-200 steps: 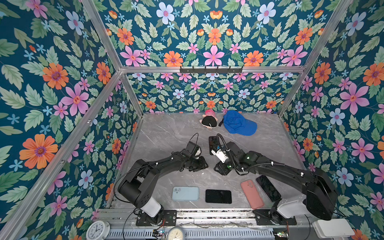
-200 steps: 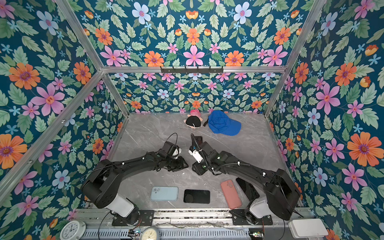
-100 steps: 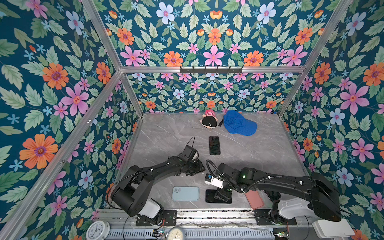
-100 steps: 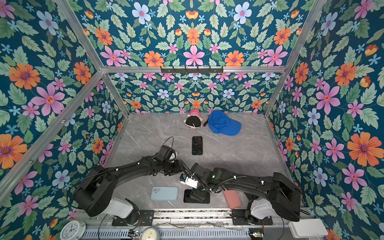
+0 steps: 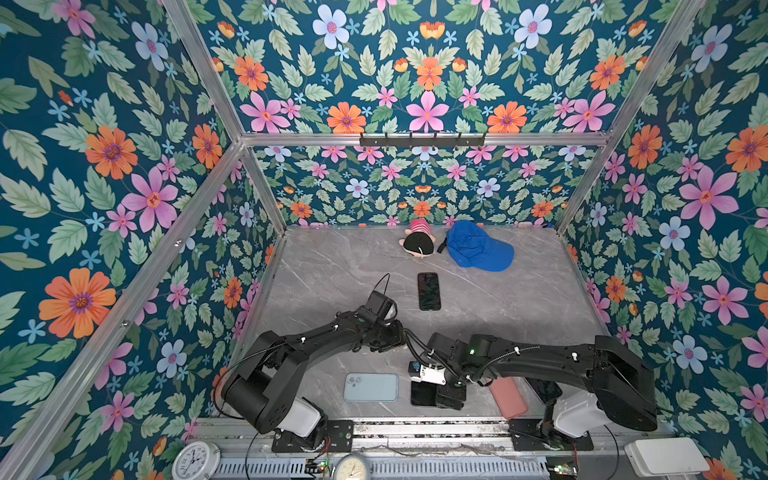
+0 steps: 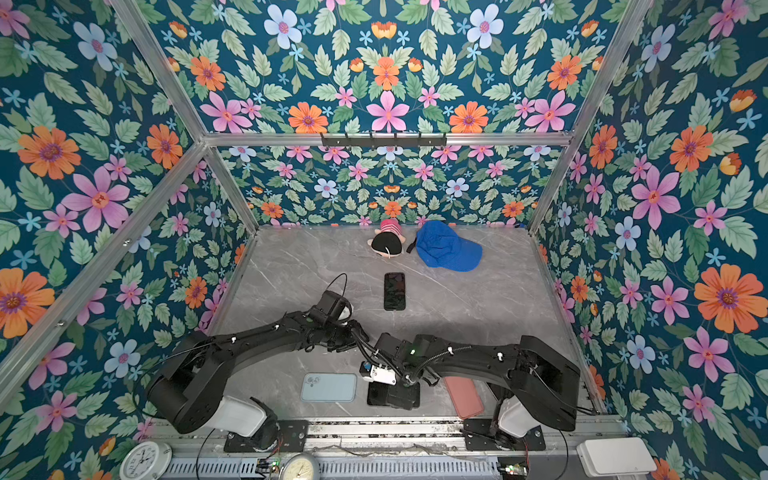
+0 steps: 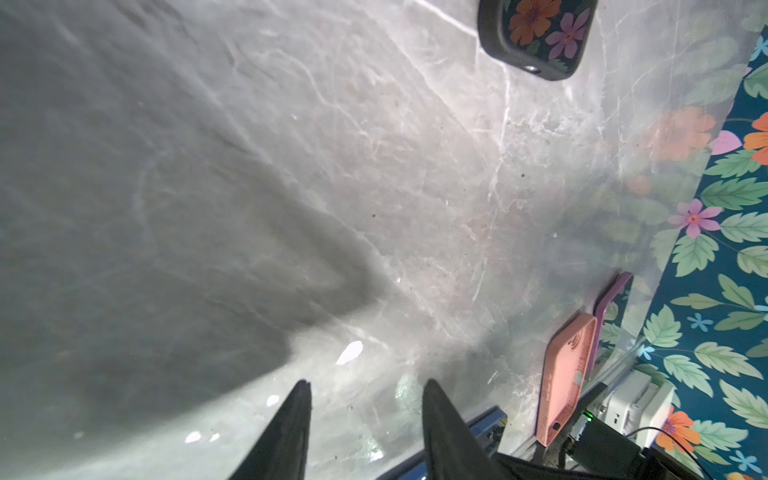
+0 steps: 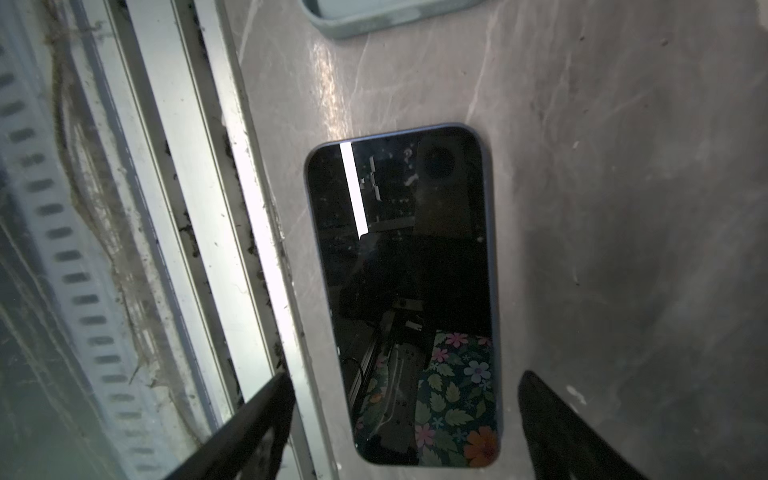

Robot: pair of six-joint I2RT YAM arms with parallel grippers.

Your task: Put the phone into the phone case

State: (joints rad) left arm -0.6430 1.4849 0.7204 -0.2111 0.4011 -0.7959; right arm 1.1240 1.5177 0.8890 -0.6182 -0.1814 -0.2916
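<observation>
Swung back, the right hand (image 8: 404,376) gapes over the phone (image 8: 399,270) beside the blue case (image 5: 371,387). The left hand (image 7: 368,382) also gapes, empty.

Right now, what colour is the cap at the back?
Blue; the cap shows best in both top views.

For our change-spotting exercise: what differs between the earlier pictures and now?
The right gripper swung from the centre phone back to the front phone, jaws open astride it. The left gripper eased back slightly. The centre phone, light blue case and pink case stayed put.
</observation>
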